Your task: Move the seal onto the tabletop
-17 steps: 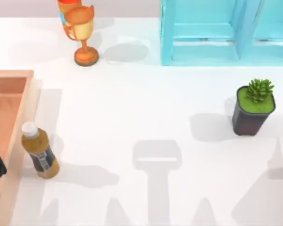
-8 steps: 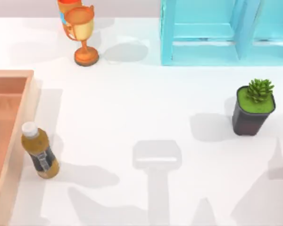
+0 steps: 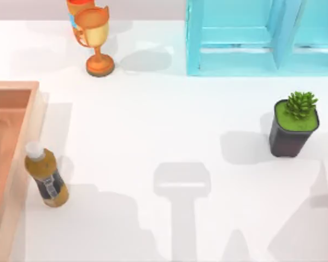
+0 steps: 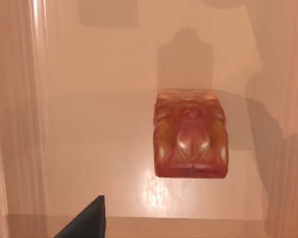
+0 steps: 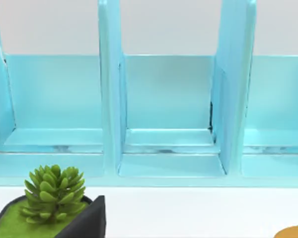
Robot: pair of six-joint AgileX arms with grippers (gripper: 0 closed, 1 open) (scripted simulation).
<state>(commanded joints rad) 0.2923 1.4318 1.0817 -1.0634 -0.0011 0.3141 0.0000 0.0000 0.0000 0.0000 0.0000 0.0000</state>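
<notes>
The seal (image 4: 190,134), an orange-tan block with a dark red top, stands on the floor of the salmon-orange tray (image 4: 99,89) in the left wrist view. My left gripper hangs above it, apart from it. One dark fingertip (image 4: 89,223) shows off to one side with nothing against it, so the gripper is open. In the top view the tray's rim (image 3: 13,86) lies at the left edge. The white tabletop (image 3: 153,125) spreads to its right. My right gripper, with one dark fingertip (image 5: 92,220) showing, is parked open facing the shelf.
An amber bottle (image 3: 46,177) with a white cap stands just right of the tray. An orange-gold trophy (image 3: 95,41) is at the back left, a light blue shelf unit (image 3: 262,38) at the back right, and a potted succulent (image 3: 294,124) at the right.
The dark piece of my left arm seen at the top view's left edge over the tray has moved out of that view. The arm's shadow on the table's front left has shifted.
</notes>
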